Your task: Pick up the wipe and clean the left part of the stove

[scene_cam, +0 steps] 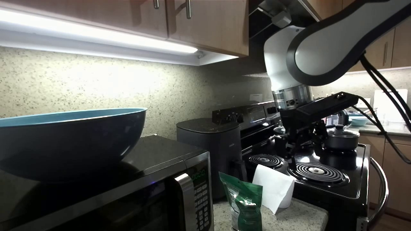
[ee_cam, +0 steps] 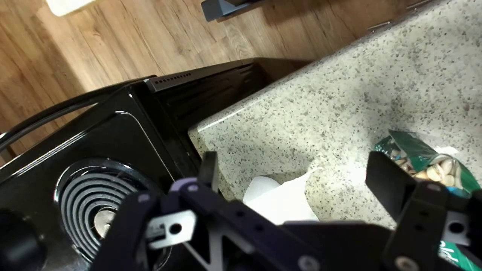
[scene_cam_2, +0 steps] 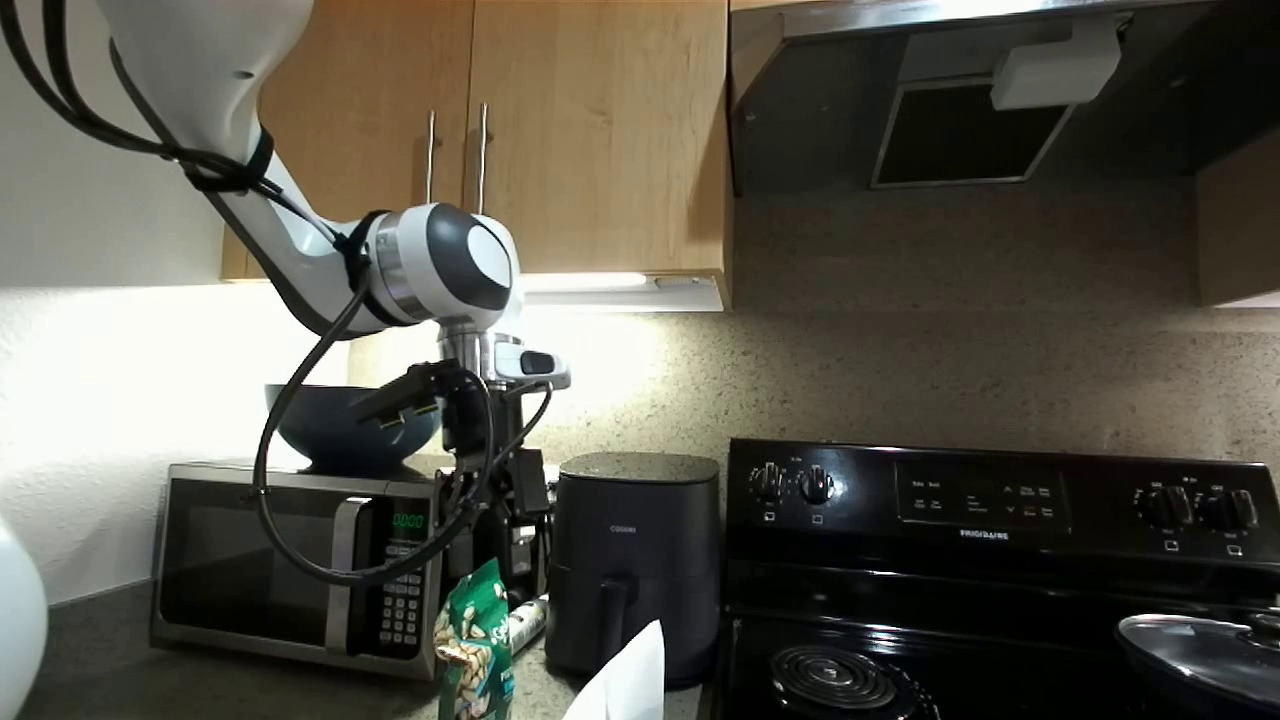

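The claw (ee_cam: 295, 171) is spread wide, its two pads (ee_cam: 384, 180) facing each other from nine o'clock and three across a broad gap. Both are bare, and the claw hangs above the counter (ee_cam: 339, 101), pointing down. The wipe (ee_cam: 284, 199), a white sheet creased into a raised peak, shows through that gap, toward five o'clock from the wrist view's centre. It rests on the end of the counter, just beside the stove (ee_cam: 101, 141). In an exterior view the wipe (scene_cam: 273, 186) sits between seven and eight o'clock from the claw (scene_cam: 305, 158), near it but apart.

In the wrist view the claw itself hides the wipe's six o'clock end, the four o'clock side of the burner coil (ee_cam: 88, 207) and the middle of the green bag (ee_cam: 425, 162). In an exterior view the lower edge cuts off the wipe (scene_cam_2: 628, 680), leaving only its tip, and the bag too. The claw is hard to read there: dark, crossed by a looping cable (scene_cam_2: 340, 577), its lower end lost behind the bag. A pale cylinder (scene_cam_2: 528, 625) behind the bag is partly hidden. A glass lid (scene_cam_2: 1190, 645) at four o'clock and a white rounded shape (scene_cam_2: 18, 620) at eight run out of frame; the latter is unclear. In an exterior view a bowl (scene_cam: 74, 144) is cut off at nine o'clock.
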Controlling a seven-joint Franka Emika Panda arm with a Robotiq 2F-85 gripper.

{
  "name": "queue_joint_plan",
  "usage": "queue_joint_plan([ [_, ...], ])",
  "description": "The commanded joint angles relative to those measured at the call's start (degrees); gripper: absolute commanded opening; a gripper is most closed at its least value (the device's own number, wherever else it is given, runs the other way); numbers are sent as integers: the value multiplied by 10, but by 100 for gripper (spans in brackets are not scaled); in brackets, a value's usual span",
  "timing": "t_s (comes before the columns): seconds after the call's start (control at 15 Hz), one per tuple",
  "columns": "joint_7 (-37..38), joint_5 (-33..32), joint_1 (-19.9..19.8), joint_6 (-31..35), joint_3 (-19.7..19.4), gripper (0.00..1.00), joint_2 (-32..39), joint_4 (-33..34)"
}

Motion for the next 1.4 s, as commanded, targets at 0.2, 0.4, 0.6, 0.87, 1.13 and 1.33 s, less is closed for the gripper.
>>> queue_joint_plan([
  [0.2, -50, 1, -15, 36, -45, 100, 123, 40],
  [0.4, -69, -13, -17, 59, -64, 100, 185, 69],
  [0.6, -71, -4, -13, 64, -80, 100, 221, 92],
  [0.87, -55, -2, -6, 57, -85, 100, 224, 94],
  [1.13, -54, -21, -6, 91, -87, 100, 244, 101],
  [1.33, -61, -20, -6, 111, -93, 100, 284, 132],
])
